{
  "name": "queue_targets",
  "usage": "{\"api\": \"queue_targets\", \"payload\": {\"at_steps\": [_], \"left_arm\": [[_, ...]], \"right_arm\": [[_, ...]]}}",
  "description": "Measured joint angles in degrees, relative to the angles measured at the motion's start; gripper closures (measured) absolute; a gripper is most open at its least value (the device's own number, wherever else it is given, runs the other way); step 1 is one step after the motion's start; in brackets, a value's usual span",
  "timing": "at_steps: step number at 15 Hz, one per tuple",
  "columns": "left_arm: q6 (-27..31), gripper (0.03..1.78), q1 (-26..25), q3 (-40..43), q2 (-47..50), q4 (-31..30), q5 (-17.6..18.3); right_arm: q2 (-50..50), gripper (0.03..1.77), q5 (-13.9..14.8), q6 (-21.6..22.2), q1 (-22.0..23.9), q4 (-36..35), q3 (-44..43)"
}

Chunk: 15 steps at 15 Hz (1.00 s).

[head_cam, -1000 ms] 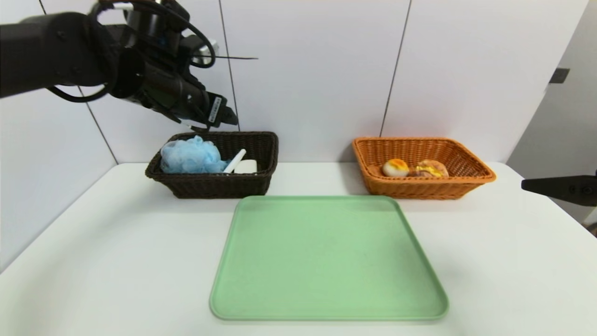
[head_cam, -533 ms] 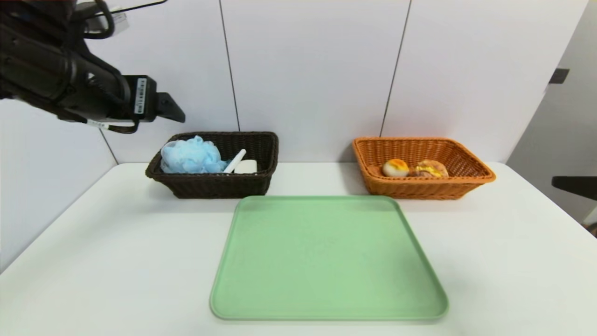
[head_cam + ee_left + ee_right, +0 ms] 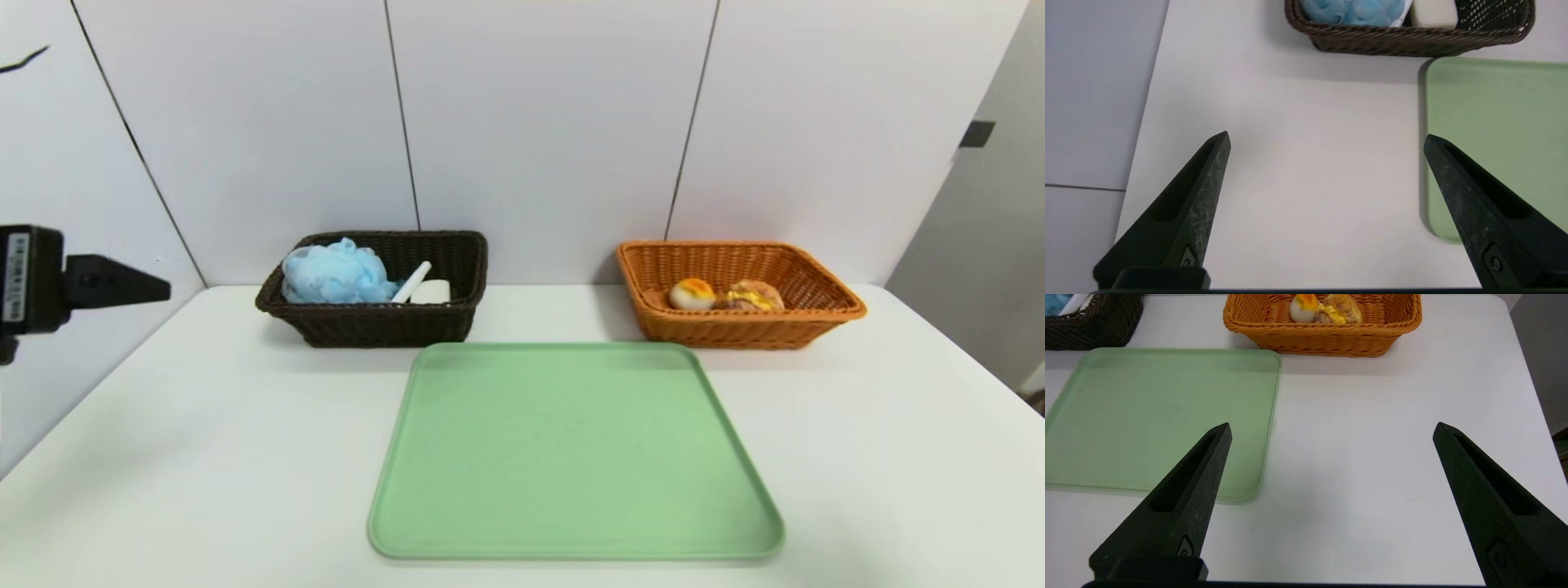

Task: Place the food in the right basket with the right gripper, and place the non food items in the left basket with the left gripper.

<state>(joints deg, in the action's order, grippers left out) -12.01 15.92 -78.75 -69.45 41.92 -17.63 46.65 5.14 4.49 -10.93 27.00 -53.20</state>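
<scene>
Along the far edge of the bench (image 3: 204, 457) we have both baskets against the wall. Toward the far left corner, our dark brown wicker basket (image 3: 384, 322) holds the light-blue bath pouf (image 3: 335, 273), the white marker pen (image 3: 412, 280) leaning on it, and the white soap bar (image 3: 433, 291) beside that. Toward the far right corner, our orange-tan wicker basket (image 3: 739, 331) holds the bun with the orange-yellow top (image 3: 692, 293) and the crusted cream puff (image 3: 755, 294), the two touching. We judge the sorting done: non-food sits on the left, food on the right, each on the side of the arm meant to serve it.

Between and in front of the baskets lies a green tray (image 3: 571, 457) with nothing on it, its far rim just short of both baskets. Nothing stands in the way of either arm.

Our left gripper (image 3: 1327, 139) hangs above the bench's left side, apart from the dark basket, jaws spread wide and gripping nothing. Our right gripper (image 3: 1331, 428) shows only in its wrist view, above the right side of the bench beside the tray, likewise wide and bare.
</scene>
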Motion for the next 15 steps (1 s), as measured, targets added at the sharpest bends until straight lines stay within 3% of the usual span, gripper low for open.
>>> {"api": "queue_targets", "payload": {"at_steps": [3, 11, 15], "left_arm": [[0.4, 0.13, -3.1, 9.6, 9.3, -0.1, 0.0], [1.4, 0.12, -12.1, 34.2, 34.3, -3.7, 0.4], [1.4, 0.12, -13.9, 42.8, 43.6, -3.9, 0.5]], "right_arm": [[-5.1, 0.10, -0.4, -2.2, 0.5, -0.3, 4.4], [-15.7, 0.10, -0.5, -2.9, 2.1, -0.5, 12.1], [-21.2, 0.10, -4.6, -3.5, 4.3, -0.5, 16.5]]}}
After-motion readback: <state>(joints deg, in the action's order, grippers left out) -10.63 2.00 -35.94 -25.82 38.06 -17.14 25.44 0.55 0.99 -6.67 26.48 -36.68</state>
